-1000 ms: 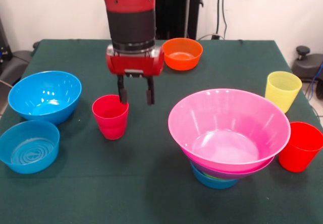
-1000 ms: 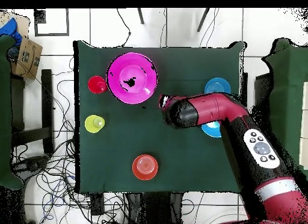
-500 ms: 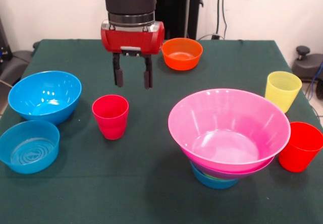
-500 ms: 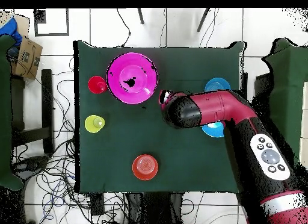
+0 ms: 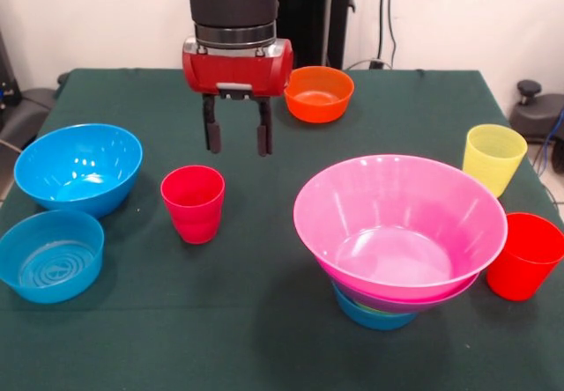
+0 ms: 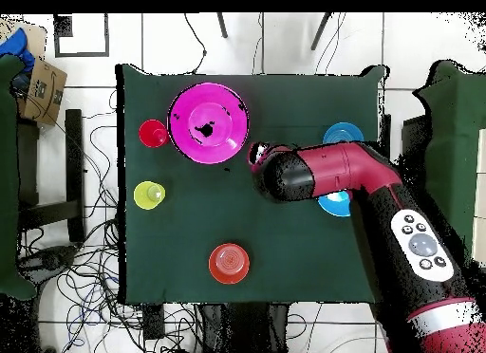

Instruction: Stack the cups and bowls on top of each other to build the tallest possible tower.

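My gripper (image 5: 239,151) hangs open and empty above the table, just behind and to the right of a red cup (image 5: 193,202) that stands upright. The tower (image 5: 398,232) is at the right: a wide pink bowl (image 5: 401,199) on nested bowls, with a small blue bowl (image 5: 374,315) at the base. A yellow cup (image 5: 493,158) and a second red cup (image 5: 524,255) stand beside it. An orange bowl (image 5: 318,93) sits at the back. In the overhead view the arm (image 6: 294,174) covers the red cup; the pink bowl (image 6: 209,121) and a sliver of the gripper show.
Two blue bowls stand at the left, a deep one (image 5: 77,165) and a shallower one (image 5: 50,254) in front of it. The green table (image 5: 264,320) ends close to the second red cup on the right. Cables lie on the floor around the table (image 6: 85,273).
The gripper has lifted off the red cup's rim, where one finger reached inside. The cup stays put.
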Controlling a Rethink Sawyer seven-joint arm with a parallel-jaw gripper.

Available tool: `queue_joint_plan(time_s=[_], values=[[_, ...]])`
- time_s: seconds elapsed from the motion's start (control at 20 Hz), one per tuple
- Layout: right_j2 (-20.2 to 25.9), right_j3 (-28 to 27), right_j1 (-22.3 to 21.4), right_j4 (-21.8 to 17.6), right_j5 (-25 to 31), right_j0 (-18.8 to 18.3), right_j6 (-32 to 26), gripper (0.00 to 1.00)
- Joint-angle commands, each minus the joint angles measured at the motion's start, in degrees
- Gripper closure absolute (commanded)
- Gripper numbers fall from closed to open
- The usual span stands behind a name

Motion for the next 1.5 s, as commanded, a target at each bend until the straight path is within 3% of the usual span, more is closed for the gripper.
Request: queue_joint_plan(time_s=[0.05, 0.6, 0.8, 1.5], values=[[-2.41, 1.16, 4.37, -3.51, 1.51, 1.54, -6.08, 0.00], [-1.25, 0.18, 6.40, -4.64, 1.56, -1.91, -10.80, 0.00], [-1.47, -1.83, 8.86, -6.05, 0.33, -1.95, -11.12, 0.00], [1.26, -11.85, 16.42, -7.27, 4.12, -2.47, -17.95, 0.00]])
